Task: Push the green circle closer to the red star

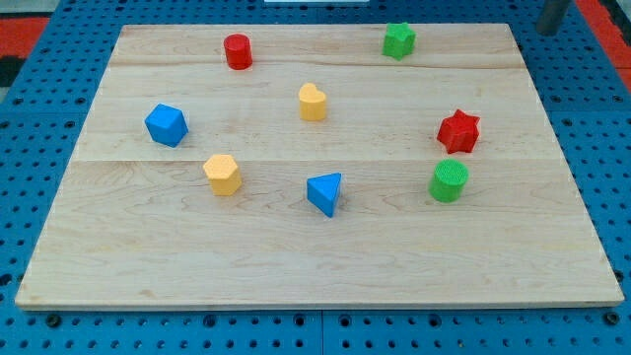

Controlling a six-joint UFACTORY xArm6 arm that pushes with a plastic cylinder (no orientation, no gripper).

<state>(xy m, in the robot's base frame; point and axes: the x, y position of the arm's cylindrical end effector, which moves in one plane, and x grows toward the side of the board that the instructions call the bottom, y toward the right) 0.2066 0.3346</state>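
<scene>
Wooden counter (325, 266) lying on a blue pegboard (39, 108), eight small blocks spread across it. No fingers on this arm — only a dark rod, seen at the view's top right corner, off the wood; my tip (548, 32) there, blurred, well apart from every block, nearest to the green star (398, 40).

Green circle (450, 181) standing upright toward the view's right, a little below the middle. Red star (458, 131) just above it and a touch to the right — the two near each other with a narrow strip of bare wood between, not touching.

Blue triangle (324, 193) to the left of the green circle, at about the same height in the view. Yellow hexagon (223, 175) further left again. Blue cube-like block (166, 125) near the left edge, tilted, exact shape hard to tell. Yellow heart-shaped block (313, 102) close to the centre, toward the top. Red cylinder (238, 51) at upper left, upright. Green star at the top, right of centre, close to the far edge of the wood.

All blocks separate, none touching another.
</scene>
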